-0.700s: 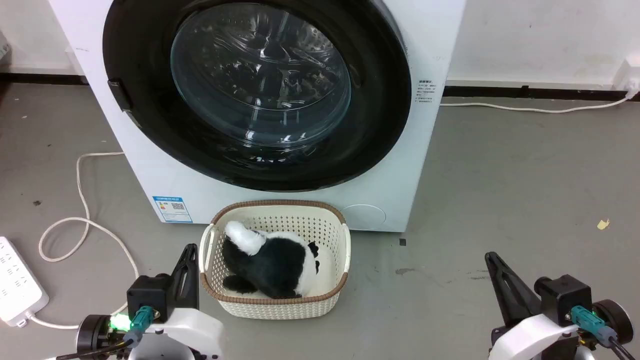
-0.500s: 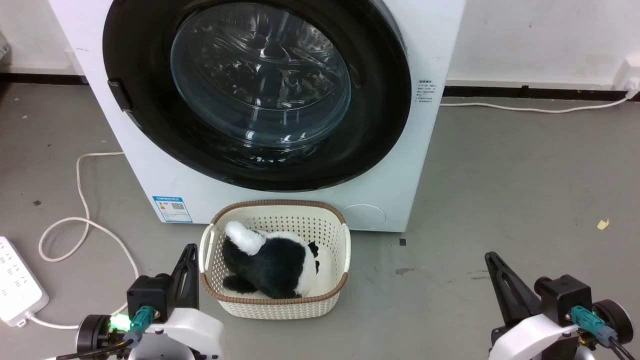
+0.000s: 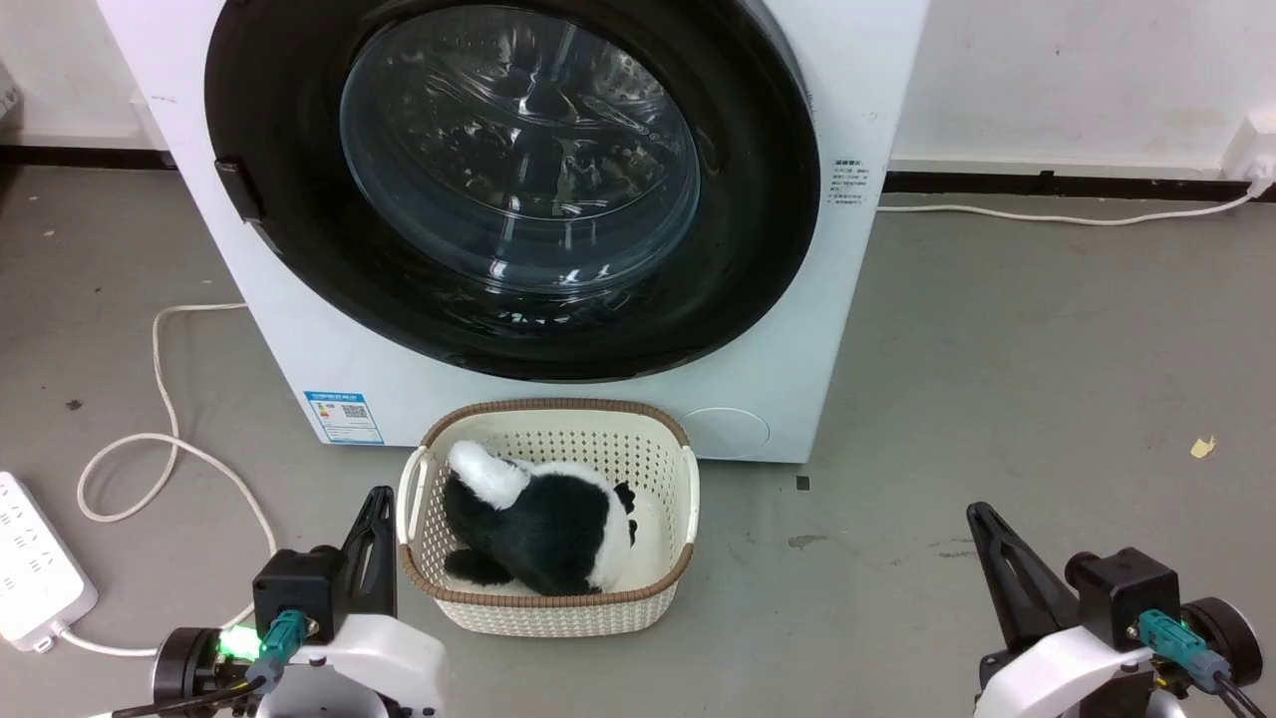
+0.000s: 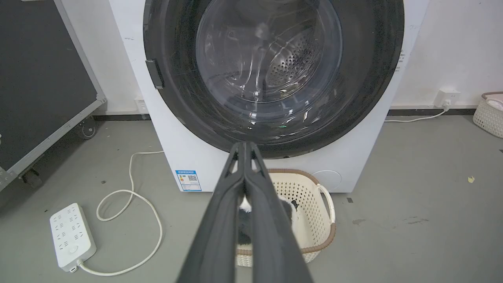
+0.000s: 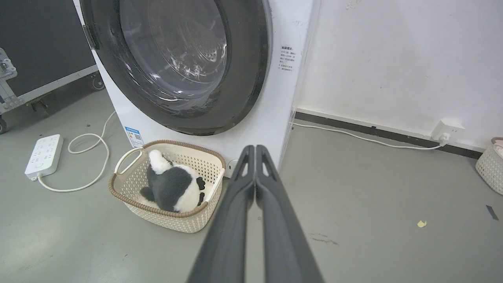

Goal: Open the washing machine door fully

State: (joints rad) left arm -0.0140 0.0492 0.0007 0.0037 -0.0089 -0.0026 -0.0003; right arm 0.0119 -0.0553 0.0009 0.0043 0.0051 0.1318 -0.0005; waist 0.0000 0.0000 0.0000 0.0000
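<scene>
The white washing machine (image 3: 558,409) (image 4: 169,129) (image 5: 271,114) stands straight ahead. Its door (image 3: 299,259) (image 4: 177,102) (image 5: 243,78), a glossy black disc with a bulging glass window, lies flat against the front, closed. A small black handle (image 3: 239,189) (image 4: 154,74) sits on the door's left edge. My left gripper (image 3: 380,496) (image 4: 244,144) rests low at the left, beside the basket, fingers pressed together and holding nothing. My right gripper (image 3: 977,511) (image 5: 256,147) is low at the right over bare floor, also shut and empty. Both are well short of the door.
A cream basket (image 3: 668,588) (image 5: 129,196) with a black-and-white plush toy (image 3: 543,519) sits on the floor against the machine's front. A white power strip (image 3: 35,573) and looping cable (image 3: 159,399) lie to the left. A black wheeled case (image 4: 39,78) stands farther left. Grey floor spreads to the right.
</scene>
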